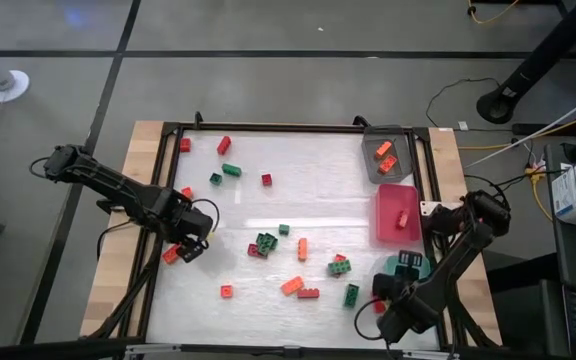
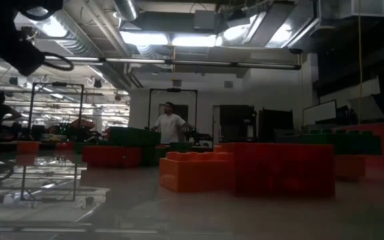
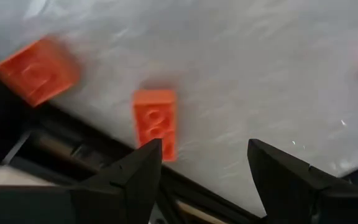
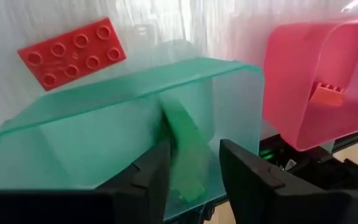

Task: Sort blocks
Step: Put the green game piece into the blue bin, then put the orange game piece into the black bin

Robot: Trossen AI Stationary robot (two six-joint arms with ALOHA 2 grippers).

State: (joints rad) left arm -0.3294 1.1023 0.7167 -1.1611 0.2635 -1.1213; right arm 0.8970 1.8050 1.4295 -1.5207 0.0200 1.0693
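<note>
A white table [image 1: 268, 215] stands on grey floor. The left gripper [image 3: 201, 180], spread, hovers over an orange block [image 3: 156, 121]. The right gripper [image 4: 194, 177] has released a green block [image 4: 185, 149] into the teal tray [image 4: 104, 134].

Grey floor [image 1: 268, 80] — ceiling lights [image 2: 145, 37], person [image 2: 170, 127]

Readable text: we find none in any view.
Blocks [image 1: 302, 249]: we see studs only, no lettering we can read.
Trays by the pink tray [image 1: 398, 213]: no labels we can make out.
Room behind the table, low view: no sign we can read.
</note>
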